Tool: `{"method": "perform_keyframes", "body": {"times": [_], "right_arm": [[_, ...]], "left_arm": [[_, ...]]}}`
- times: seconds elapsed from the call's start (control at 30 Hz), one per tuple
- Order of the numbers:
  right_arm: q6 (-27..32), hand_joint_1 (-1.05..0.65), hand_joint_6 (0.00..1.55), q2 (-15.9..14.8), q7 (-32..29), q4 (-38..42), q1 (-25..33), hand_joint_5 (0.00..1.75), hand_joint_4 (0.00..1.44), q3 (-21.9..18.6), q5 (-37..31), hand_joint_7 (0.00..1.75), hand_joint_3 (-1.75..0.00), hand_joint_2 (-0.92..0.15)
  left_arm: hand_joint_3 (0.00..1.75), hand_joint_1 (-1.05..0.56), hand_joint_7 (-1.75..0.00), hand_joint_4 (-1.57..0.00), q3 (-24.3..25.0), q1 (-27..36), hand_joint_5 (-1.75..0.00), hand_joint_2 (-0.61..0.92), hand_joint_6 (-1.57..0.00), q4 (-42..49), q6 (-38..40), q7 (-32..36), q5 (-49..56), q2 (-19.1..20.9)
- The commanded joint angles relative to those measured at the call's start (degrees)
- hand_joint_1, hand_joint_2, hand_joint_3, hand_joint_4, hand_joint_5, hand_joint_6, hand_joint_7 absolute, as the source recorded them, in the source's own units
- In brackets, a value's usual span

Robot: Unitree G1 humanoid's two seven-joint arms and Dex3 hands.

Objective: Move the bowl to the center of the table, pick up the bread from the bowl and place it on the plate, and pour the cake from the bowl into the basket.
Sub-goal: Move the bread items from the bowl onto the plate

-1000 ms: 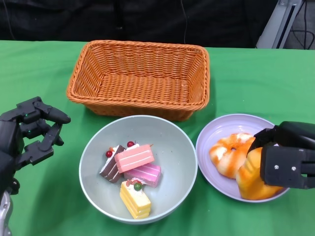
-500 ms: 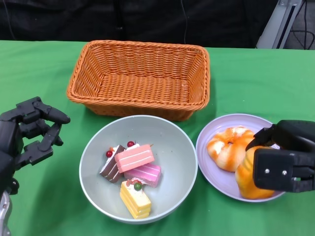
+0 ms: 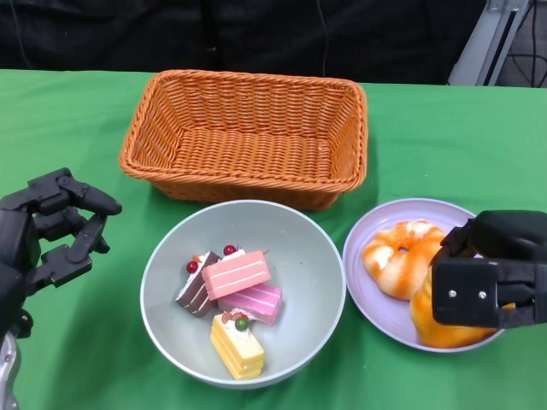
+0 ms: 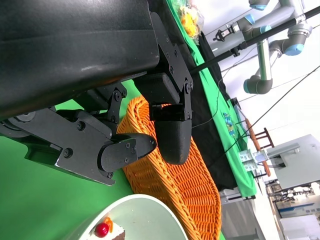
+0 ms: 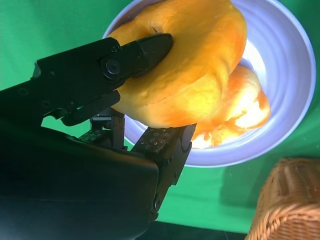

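orange bread (image 3: 444,320) gripped in the right hand (image 3: 487,278) over the lilac plate (image 3: 385,312).

the head view hides most of that bread behind the hand's black shell; the right wrist view shows the fingers (image 5: 145,50) clamped around it, and a second bread (image 3: 397,256) lying on the plate just past it, touching. the left hand (image 3: 47,235) hovers over the green surface (image 3: 444,137), fingers apart and holding nothing. between the two hands sits the grey bowl (image 3: 316,256) with four cake slices (image 3: 231,299) inside. beyond the bowl stands the wicker basket (image 3: 244,137), which the left wrist view shows just past the left hand's fingertips (image 4: 172,145).
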Motion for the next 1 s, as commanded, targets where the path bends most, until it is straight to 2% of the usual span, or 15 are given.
{"method": "perform_keyframes", "body": {"times": [0.03,0.1,0.2,0.33,0.43,0.63,0.83,1.0], "right_arm": [[2.07,-0.46,1.09,-1.46,2.99,1.18,0.80,1.41,0.75,1.66,-1.67,0.14,-0.07,-0.92],[3.73,-0.48,1.05,-1.39,4.20,1.25,0.28,1.51,0.73,2.36,-2.97,0.13,-0.08,-0.92],[6.48,-0.53,0.96,-1.52,5.92,1.56,-0.94,1.55,0.71,3.90,-5.44,0.07,-0.12,-0.92],[8.03,-0.56,0.93,-1.61,6.50,1.54,-1.88,1.51,0.71,4.60,-7.19,0.04,-0.14,-0.92],[9.62,-0.62,0.79,-1.65,5.57,-0.04,-2.05,1.36,0.74,4.35,-8.82,0.00,-0.14,-0.92],[9.70,-0.68,0.62,-1.98,5.31,-1.25,-2.37,1.32,0.77,3.95,-9.95,0.00,-0.12,-0.92],[9.77,-0.69,0.61,-1.95,5.49,-1.28,-2.59,1.29,0.78,3.82,-9.87,0.00,-0.13,-0.92],[9.76,-0.67,0.65,-1.59,6.03,-1.23,-3.71,1.22,0.84,1.53,-7.14,0.01,-0.12,-0.92]], "left_arm": [[0.74,-0.08,-1.09,-0.80,0.51,0.44,-1.49,0.73,-0.84,-0.30,0.09,-0.26,-0.41,1.19],[0.74,-0.07,-1.09,-0.80,0.46,0.48,-1.49,0.73,-0.84,-0.43,0.32,0.10,-0.04,1.31],[0.74,-0.07,-1.08,-0.80,0.56,0.42,-1.49,0.73,-0.84,-0.20,0.14,-0.20,-0.31,1.38],[0.73,-0.07,-1.07,-0.80,0.63,0.37,-1.49,0.73,-0.84,-0.12,0.32,-0.55,-0.77,1.37],[0.72,-0.07,-1.08,-0.80,0.48,0.49,-1.50,0.74,-0.84,-0.53,0.45,-0.16,-0.38,1.37],[0.71,-0.07,-1.08,-0.80,0.44,0.27,-1.50,0.74,-0.84,0.15,-0.30,-0.28,-0.25,1.44],[0.71,-0.07,-1.09,-0.80,0.41,0.28,-1.51,0.74,-0.84,0.00,0.01,-0.30,-0.29,1.40],[0.73,-0.08,-1.09,-0.80,0.21,0.15,-1.50,0.73,-0.84,0.06,0.05,0.24,0.40,1.26]]}}
